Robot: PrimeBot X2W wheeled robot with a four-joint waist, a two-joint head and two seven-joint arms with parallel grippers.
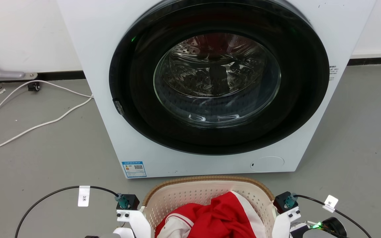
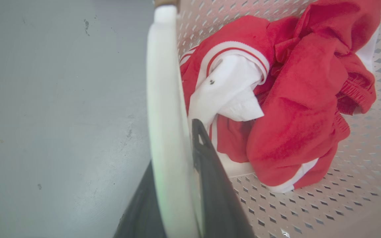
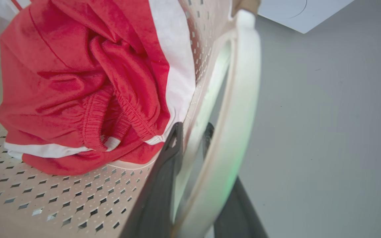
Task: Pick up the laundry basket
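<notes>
The white washer [image 1: 111, 49] bears a blue QR-code sticker [image 1: 134, 169], its print unreadable. Just before it on the grey floor [image 1: 45, 148] sits the laundry basket [image 1: 207, 180], with the left gripper [image 2: 174, 145] and the right gripper [image 3: 193, 132] each clamped on a loop handle [image 2: 164, 82].

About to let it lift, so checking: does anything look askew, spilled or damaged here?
Nothing stands out. The basket sits upright before the washer, clothes inside, none spilled. The left gripper straddles the left handle, the right gripper the right handle. Only cables trail loose across the floor.
</notes>
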